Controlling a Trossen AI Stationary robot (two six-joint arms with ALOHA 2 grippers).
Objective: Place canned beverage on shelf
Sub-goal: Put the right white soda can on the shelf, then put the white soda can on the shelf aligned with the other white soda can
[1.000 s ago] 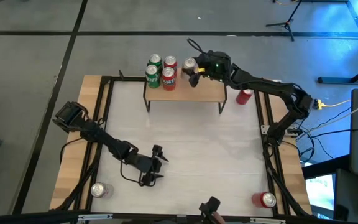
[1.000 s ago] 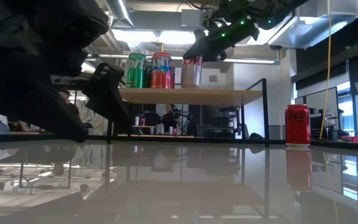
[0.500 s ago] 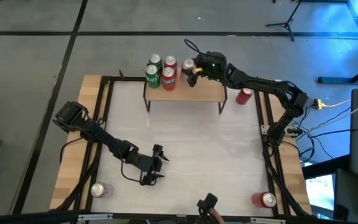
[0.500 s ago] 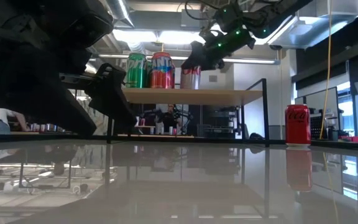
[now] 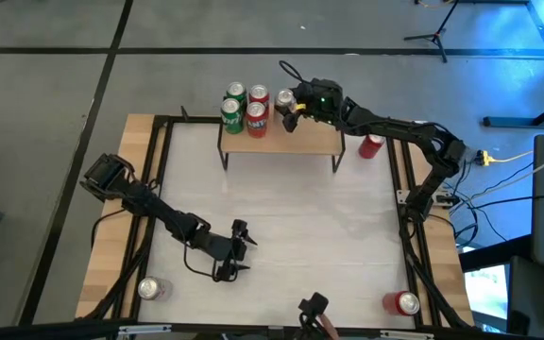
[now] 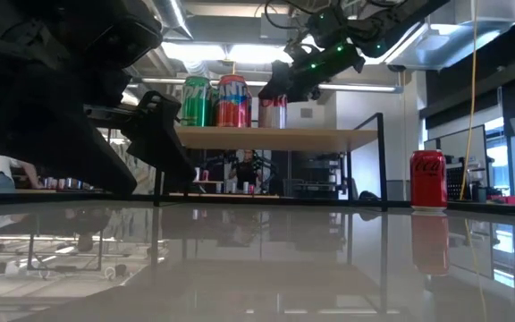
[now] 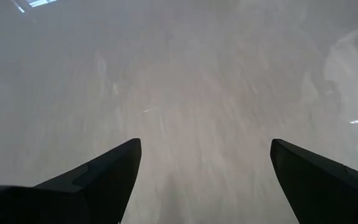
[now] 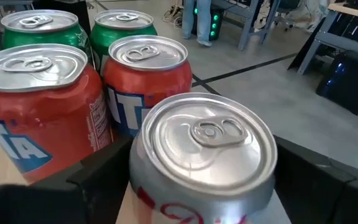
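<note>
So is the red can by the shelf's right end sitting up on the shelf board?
No, the red can stands on the table beside the shelf, lower than its board.

In the right wrist view the silver-topped can with red print (image 8: 202, 155) is cut off at the picture's lower edge, so its label cannot be read. The dented red can (image 8: 39, 106) runs past the edge too. In the low view the dark left arm (image 6: 52, 98) hides the light-wood shelf's (image 6: 275, 137) left end. The far room behind it is too small to tell.
</note>
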